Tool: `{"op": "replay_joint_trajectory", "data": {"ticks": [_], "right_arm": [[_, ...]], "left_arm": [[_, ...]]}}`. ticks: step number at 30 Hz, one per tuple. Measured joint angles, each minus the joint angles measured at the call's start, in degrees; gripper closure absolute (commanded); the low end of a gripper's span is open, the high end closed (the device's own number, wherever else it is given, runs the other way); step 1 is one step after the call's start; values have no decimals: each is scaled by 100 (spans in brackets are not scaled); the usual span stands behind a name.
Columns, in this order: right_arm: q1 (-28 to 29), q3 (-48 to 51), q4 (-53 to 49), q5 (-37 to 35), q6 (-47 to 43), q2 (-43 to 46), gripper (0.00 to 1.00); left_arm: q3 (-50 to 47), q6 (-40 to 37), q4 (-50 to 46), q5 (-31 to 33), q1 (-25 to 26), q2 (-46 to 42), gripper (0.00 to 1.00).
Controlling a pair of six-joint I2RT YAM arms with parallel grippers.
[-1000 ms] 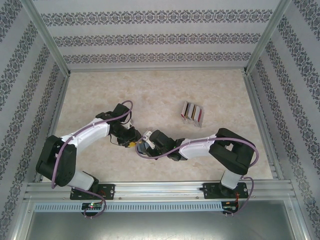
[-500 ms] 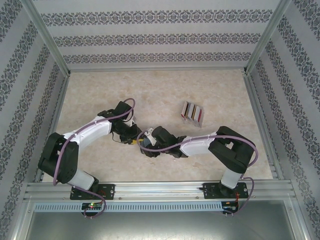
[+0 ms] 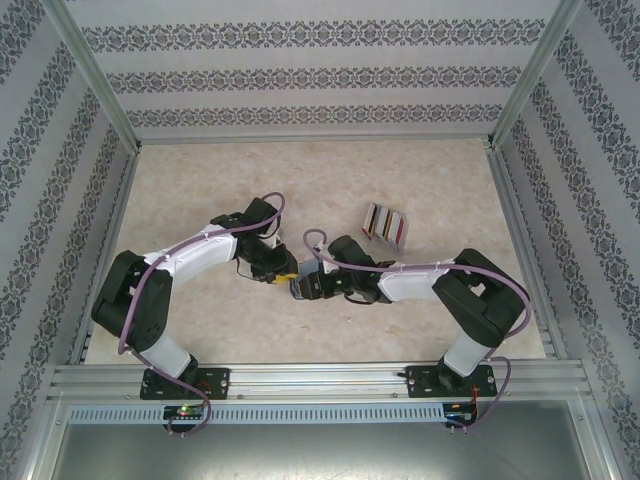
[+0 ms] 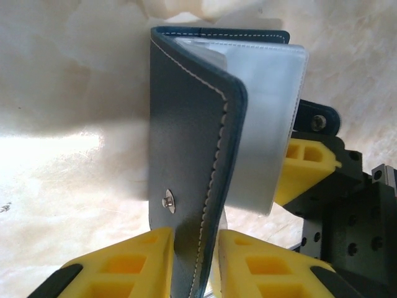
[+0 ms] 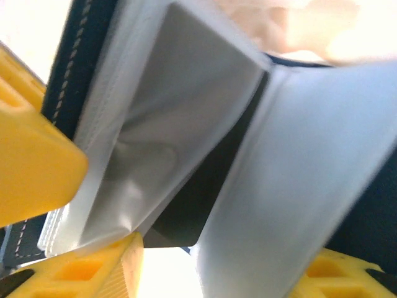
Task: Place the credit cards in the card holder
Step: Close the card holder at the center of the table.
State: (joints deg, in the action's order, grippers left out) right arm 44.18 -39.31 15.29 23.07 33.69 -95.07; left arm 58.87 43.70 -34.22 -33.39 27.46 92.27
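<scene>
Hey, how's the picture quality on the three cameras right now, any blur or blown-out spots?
Top external: evenly lit and sharp, no glare. Left wrist: the card holder is crisp between the fingers of the left gripper, but the table beside it is blown out white. Right wrist: the clear sleeves sit too close, soft and smeared, with a washed-out top left corner.

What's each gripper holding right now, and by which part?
The left gripper clamps the card holder by its navy cover's edge near the snap. The right gripper straddles the clear sleeves; grip unclear.
</scene>
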Motion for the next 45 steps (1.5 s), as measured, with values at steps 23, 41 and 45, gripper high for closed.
{"op": "replay_joint_trajectory", "data": {"ticks": [23, 41, 45], "right_arm": [[-1257, 590, -356, 468, 1300, 1108, 55], [-1167, 407, -1095, 90, 225, 1073, 42], [-813, 197, -1080, -170, 26, 719, 39]], "left_arm": [[975, -66, 0, 345, 599, 619, 66], [726, -302, 796, 50, 629, 1204, 52], [289, -297, 986, -22, 343, 516, 49]]}}
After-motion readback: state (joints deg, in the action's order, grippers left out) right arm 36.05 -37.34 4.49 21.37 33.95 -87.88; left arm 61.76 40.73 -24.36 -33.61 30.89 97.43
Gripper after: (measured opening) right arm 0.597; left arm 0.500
